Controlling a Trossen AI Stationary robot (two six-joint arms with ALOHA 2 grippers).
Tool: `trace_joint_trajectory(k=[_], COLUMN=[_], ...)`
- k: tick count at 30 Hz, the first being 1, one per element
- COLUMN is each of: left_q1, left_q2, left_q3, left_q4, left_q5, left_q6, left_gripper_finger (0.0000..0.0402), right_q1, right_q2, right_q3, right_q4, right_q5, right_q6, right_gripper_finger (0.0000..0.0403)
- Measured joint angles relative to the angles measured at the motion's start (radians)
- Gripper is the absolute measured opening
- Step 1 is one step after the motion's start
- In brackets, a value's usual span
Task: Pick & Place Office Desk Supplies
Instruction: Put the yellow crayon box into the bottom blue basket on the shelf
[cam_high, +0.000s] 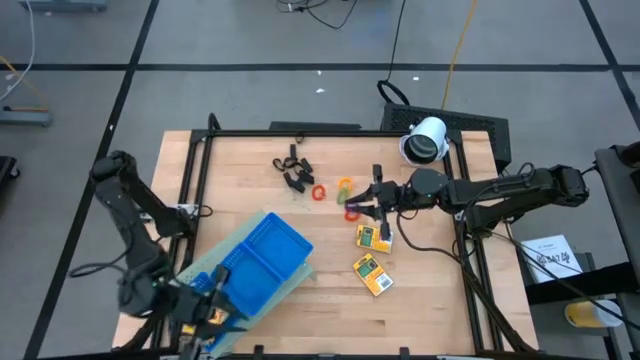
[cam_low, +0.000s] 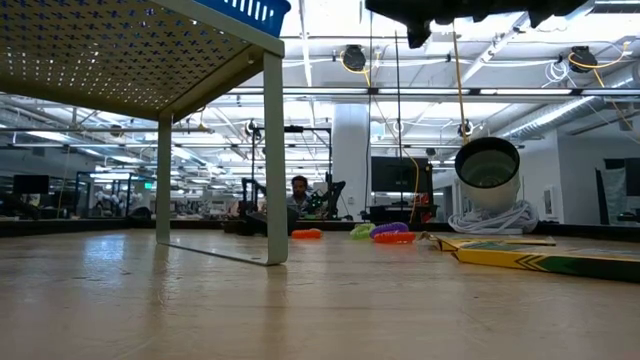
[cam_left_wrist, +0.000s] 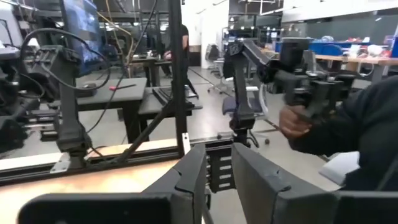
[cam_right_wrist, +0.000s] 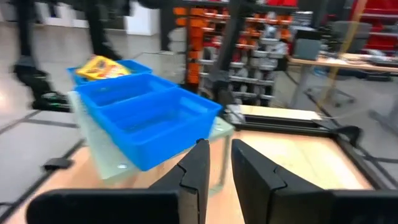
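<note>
Pale wooden boards form the tabletop (cam_high: 300, 190), framed by black metal rails, with a workshop of desks and monitors beyond. On it lie the supplies: a cluster of black clip-like pieces (cam_high: 293, 168) toward the far side, small red, orange and green rings (cam_high: 338, 195) near the middle, and two small yellow printed packs (cam_high: 372, 255) a little nearer the front. A blue plastic three-compartment tray (cam_high: 262, 262) sits raised on a perforated stand toward the front left; in the right wrist view one far compartment seems to hold a yellow pack already. A white cylindrical device (cam_high: 425, 140) stands at the far right corner.

The right gripper (cam_high: 372, 205) hangs over the rings and just beside the upper pack, its fingers (cam_right_wrist: 198, 171) parted by a narrow gap and holding nothing. The left gripper (cam_high: 205, 305) is moving at the front left beside the tray, fingers (cam_left_wrist: 194, 171) likewise slightly apart and empty.

The step in hand looks like picking the next small item. The rings are thin and lie close together, so the fingers should come straight down astride one ring only, clear of its neighbours and the pack edge.

Open board lies between the rings and the tray, so the carry is free; the raised tray rim calls for a lift before crossing, and the moving left arm crowds the tray's front side.
</note>
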Motion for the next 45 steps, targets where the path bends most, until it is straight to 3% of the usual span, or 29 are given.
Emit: trace_joint_trajectory(k=[6,13,20,27,31,40,45], left_q1=[0.144,0.311,0.425,0.528,0.581,0.733,0.785], left_q2=[-0.019,-0.072,-0.266,-0.374,-0.418,-0.624,-0.783], left_q3=[0.001,0.000,0.001,-0.001,-0.071,-0.360,-0.459], left_q4=[0.012,-0.086,-0.465,-0.655,-0.639,-0.480,-0.415], left_q5=[0.200,0.454,0.345,0.301,0.302,0.361,0.365], left_q6=[-0.005,0.046,-0.015,-0.039,-0.038,-0.107,-0.114], left_gripper_finger=[0.0166,0.0240,0.0251,0.0226,0.0210,0.0191,0.0187], right_q1=[0.008,0.034,0.047,0.046,0.046,0.047,0.088], right_q2=[0.000,-0.002,-0.082,-0.184,-0.212,-0.206,-0.197], right_q3=[0.000,0.000,0.000,0.000,0.000,0.000,-0.049], right_q4=[0.000,-0.006,-0.108,-0.333,-0.454,-0.633,-0.603], right_q5=[-0.088,-0.093,-0.092,-0.088,-0.088,-0.086,-0.085], right_q6=[0.029,0.027,0.025,0.084,0.135,0.233,0.301], right_gripper_finger=[0.0087,0.0116,0.0121,0.0115,0.0114,0.0114,0.0114])
